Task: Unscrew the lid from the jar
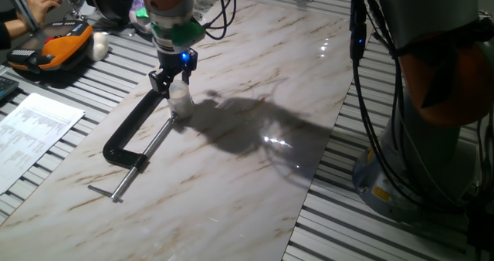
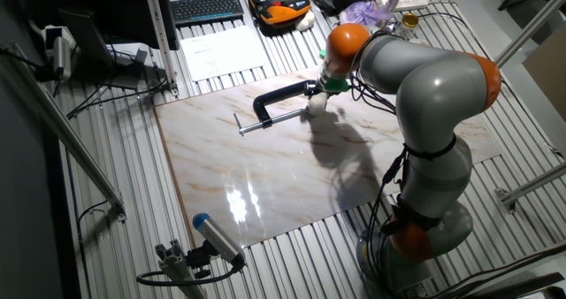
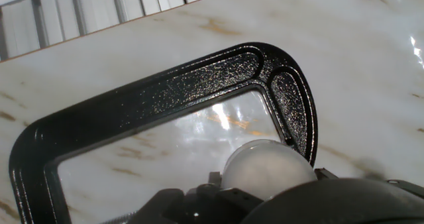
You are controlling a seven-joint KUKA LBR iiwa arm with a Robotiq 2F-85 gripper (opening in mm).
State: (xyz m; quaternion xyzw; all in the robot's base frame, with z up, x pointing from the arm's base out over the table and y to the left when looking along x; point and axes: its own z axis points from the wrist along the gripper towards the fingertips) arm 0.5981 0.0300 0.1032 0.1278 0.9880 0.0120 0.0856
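Observation:
A tiny whitish jar (image 1: 180,101) stands on the marble board, close against the jaw end of a black C-clamp (image 1: 127,135). Its white lid (image 1: 178,89) sits on top. My gripper (image 1: 174,85) hangs straight above, and its black fingers (image 1: 160,83) reach down on either side of the lid. How tightly they press on it does not show. In the hand view the lid (image 3: 265,166) is a pale dome just ahead of the dark gripper body, inside the curve of the clamp (image 3: 165,91). The other fixed view has the jar (image 2: 316,105) under my gripper (image 2: 320,93).
The clamp's screw rod (image 1: 143,157) runs toward the near-left of the marble board (image 1: 255,176). An orange case (image 1: 58,49) with a white lump (image 1: 99,43), papers (image 1: 31,133) and a person's hand (image 1: 42,2) lie left of the board. The arm's base (image 1: 432,99) stands at the right.

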